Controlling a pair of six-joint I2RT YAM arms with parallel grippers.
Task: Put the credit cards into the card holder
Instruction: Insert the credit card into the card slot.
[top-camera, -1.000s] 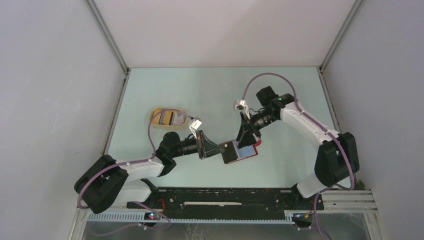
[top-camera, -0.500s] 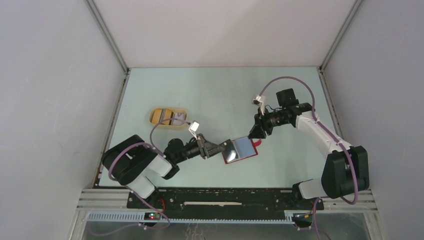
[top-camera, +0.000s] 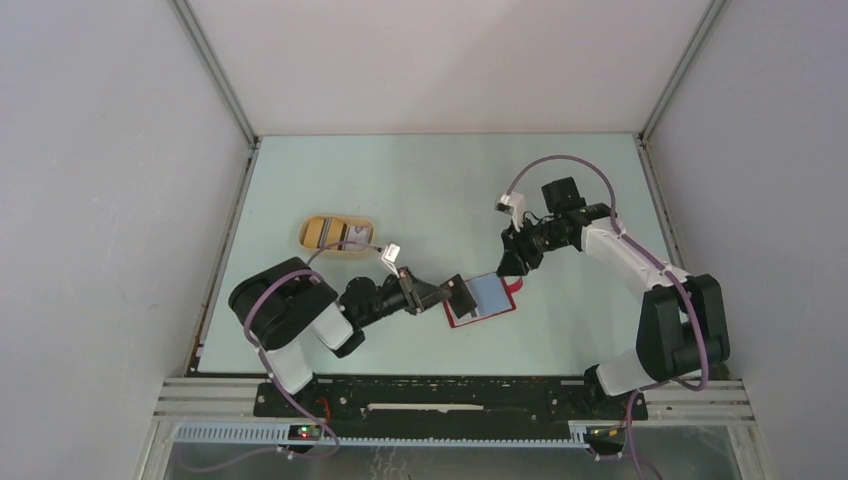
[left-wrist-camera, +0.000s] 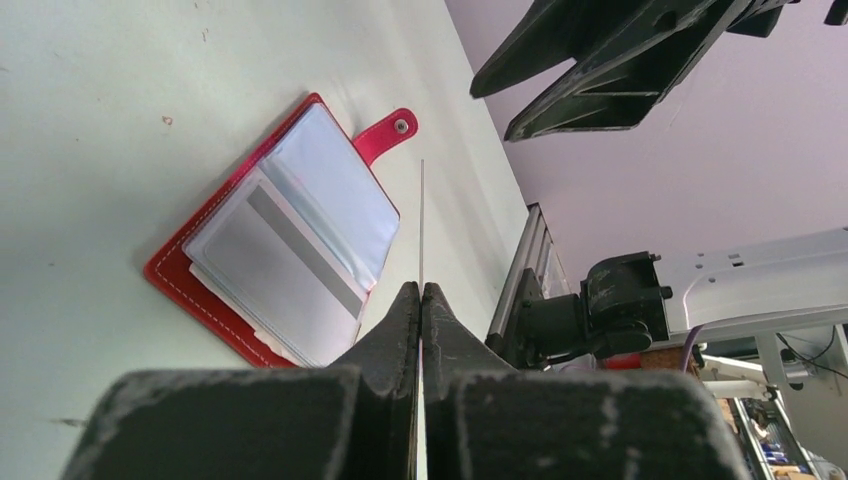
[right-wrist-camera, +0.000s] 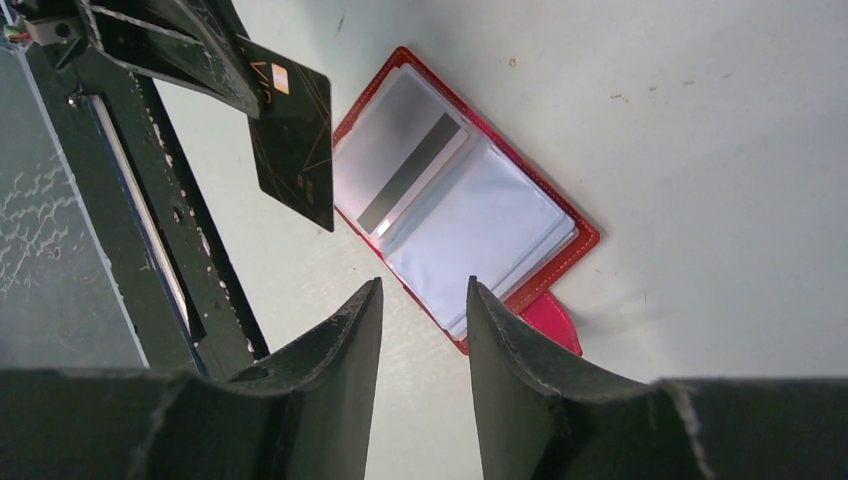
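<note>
The card holder lies open and flat on the pale green surface, a little toward 6 o'clock from its middle. Its cover is red with light stitching, and its clear sleeves inside look pale blue and grey. A whitish card with a dark stripe sits in the sleeve at the holder's 9 o'clock side. The red closure tab with its snap dot sticks out at 3 o'clock.

The left hand is clamped tight on a dark card with a small gold chip. It holds the card tilted over the holder's 9 o'clock half, and whether the card touches it cannot be told. The left arm reaches in low from 8 o'clock.

The right hand hangs at the holder's 1 o'clock, above the tab. Its fingers stand apart and hold nothing. The right arm bends in from 3 o'clock.

At 10 o'clock from the holder, well apart, a tan oval tray holds more cards.
</note>
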